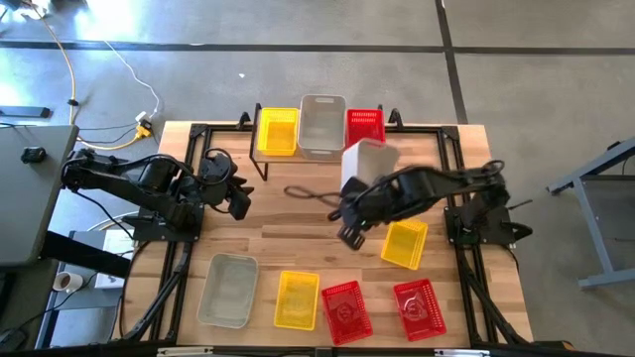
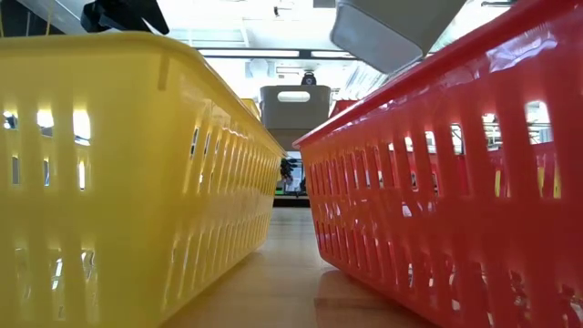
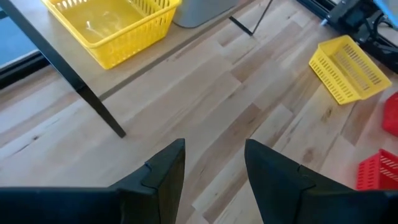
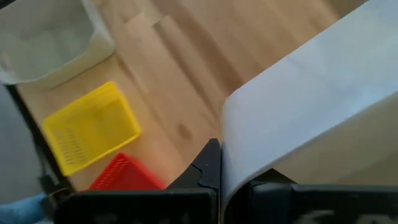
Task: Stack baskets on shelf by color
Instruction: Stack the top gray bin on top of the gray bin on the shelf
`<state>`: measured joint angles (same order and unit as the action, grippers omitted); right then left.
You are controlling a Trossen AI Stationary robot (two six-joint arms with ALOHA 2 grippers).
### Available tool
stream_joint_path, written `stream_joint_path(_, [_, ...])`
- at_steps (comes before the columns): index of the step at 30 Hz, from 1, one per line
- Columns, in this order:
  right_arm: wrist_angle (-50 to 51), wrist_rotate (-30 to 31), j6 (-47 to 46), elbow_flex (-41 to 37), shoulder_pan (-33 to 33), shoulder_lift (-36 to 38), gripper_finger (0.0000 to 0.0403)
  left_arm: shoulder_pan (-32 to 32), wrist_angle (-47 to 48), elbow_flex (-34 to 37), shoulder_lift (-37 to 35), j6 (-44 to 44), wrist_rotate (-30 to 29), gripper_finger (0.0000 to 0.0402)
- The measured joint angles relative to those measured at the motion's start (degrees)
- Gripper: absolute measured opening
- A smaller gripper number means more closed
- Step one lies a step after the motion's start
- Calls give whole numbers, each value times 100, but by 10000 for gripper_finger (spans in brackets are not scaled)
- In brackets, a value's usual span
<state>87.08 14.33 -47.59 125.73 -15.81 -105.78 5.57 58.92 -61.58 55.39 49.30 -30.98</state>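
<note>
right gripper (image 4: 233, 177): clamped on the wall of a grey-white basket (image 1: 365, 161), held tilted in the air just in front of the shelf (image 1: 260, 157)
left gripper (image 3: 214, 165): fingers parted, nothing between them, over bare table (image 1: 298, 238) at the left
shelf: one yellow basket (image 1: 278, 131), one grey-white basket (image 1: 320, 125), one red basket (image 1: 365, 126), side by side
table, front row: grey-white (image 1: 227, 290), yellow (image 1: 297, 298), two red (image 1: 345, 311)
table, right: yellow basket (image 1: 405, 244), seemingly tilted
</note>
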Motion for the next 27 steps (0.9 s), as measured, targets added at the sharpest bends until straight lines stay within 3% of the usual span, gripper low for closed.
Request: stream_joint_path(27, [-705, -713, -617, 175, -28, -1873, 0, 1, -2, 0, -1, -302, 68, 156])
